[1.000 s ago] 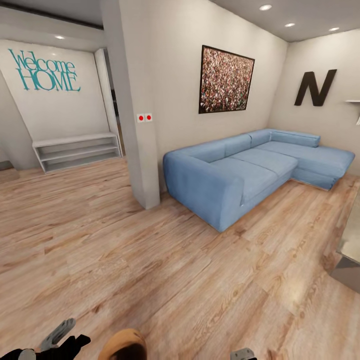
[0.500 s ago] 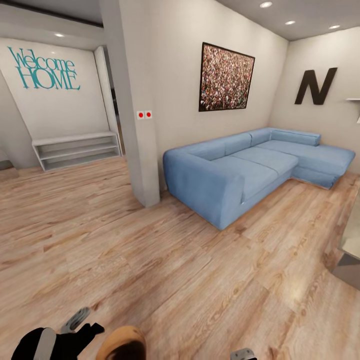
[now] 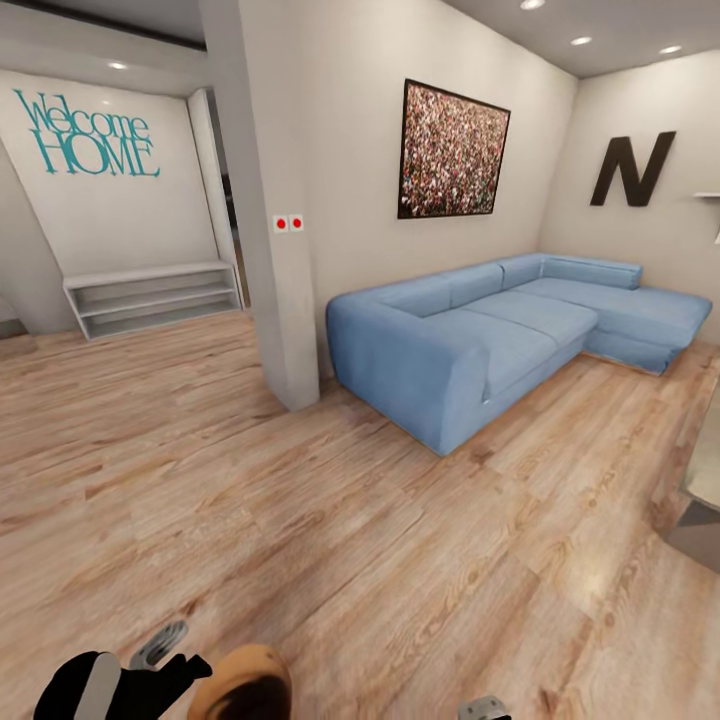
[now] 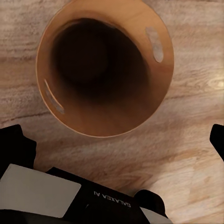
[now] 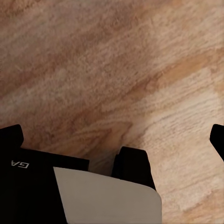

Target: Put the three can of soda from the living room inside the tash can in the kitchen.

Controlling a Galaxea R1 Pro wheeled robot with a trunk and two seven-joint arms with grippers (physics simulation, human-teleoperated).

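Note:
The trash can (image 4: 105, 70), a round coppery-brown bin with oval handle cut-outs, stands on the wood floor, and its dark inside looks empty. Its rim (image 3: 243, 680) shows at the bottom edge of the head view, between my arms. My left gripper (image 3: 165, 655) hangs just left of the bin and above it. In the left wrist view the left gripper (image 4: 116, 140) is open, nothing between its fingers. My right gripper (image 5: 114, 135) is open too, over bare floor, and a grey part of it (image 3: 485, 708) peeks in at the bottom. The soda cans are out of view.
This is the living room: a blue L-shaped sofa (image 3: 500, 340) ahead on the right and a white pillar (image 3: 280, 300) beside its near end. A low white shelf (image 3: 150, 300) stands against the far left wall. A grey table corner (image 3: 700, 510) juts in at the right edge.
My left arm has come further into the head view, up and to the right, closer to the bin. The whole picture has shifted slightly as the camera moved.

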